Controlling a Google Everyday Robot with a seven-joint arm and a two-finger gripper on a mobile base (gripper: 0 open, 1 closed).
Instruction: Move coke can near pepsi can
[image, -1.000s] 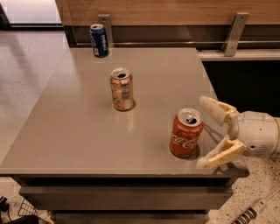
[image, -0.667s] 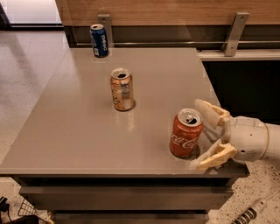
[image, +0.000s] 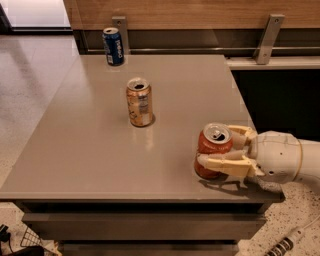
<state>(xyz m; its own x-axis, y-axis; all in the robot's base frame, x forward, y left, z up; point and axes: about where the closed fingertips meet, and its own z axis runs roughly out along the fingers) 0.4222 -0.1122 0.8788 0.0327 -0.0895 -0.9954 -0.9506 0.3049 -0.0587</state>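
We note: coke can (image: 211, 146) upright, in the closing gripper (image: 217, 147), one finger each side, near the counter (image: 90, 150) front-right edge; arm extends level from right.

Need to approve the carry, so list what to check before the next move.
1. Grasp: the gripper, at the near right corner of the table, is still closing around the coke can: not ok yet.
2. Coke can upright: ok.
3. Target found: the pepsi can stands upright at the far edge: ok.
4. Direct path: the tan-gold can stands close to it: not ok, route around.
5. Bare table right of the pepsi can: ok.
6. Grip firm enough to lift: cannot tell.
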